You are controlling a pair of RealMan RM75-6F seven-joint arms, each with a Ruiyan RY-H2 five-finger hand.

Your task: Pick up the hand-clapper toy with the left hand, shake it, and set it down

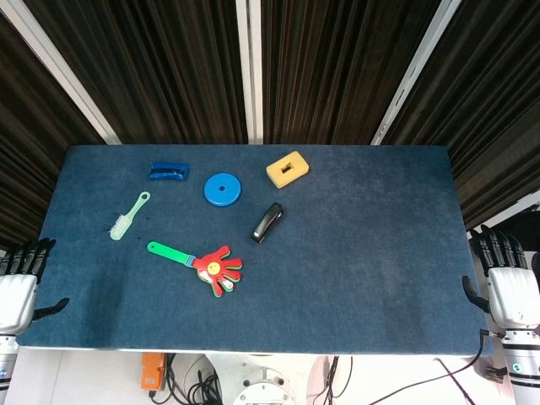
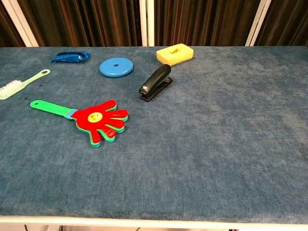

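Note:
The hand-clapper toy (image 1: 207, 264) (image 2: 91, 119) lies flat on the blue table, left of centre. It has a green handle pointing left and red, yellow and green hand-shaped plates with a yellow face. My left hand (image 1: 18, 283) hangs off the table's left edge, fingers apart and holding nothing, well away from the toy. My right hand (image 1: 504, 277) is off the right edge, fingers apart and empty. Neither hand shows in the chest view.
A black stapler (image 1: 267, 223) (image 2: 155, 82) lies just beyond the toy. Farther back are a blue disc (image 1: 223, 189) (image 2: 116, 67), a yellow block (image 1: 288, 169) (image 2: 175, 53), and a blue wrapper (image 1: 169, 171) (image 2: 71, 57). A pale green brush (image 1: 128, 217) (image 2: 21, 83) lies at the left.

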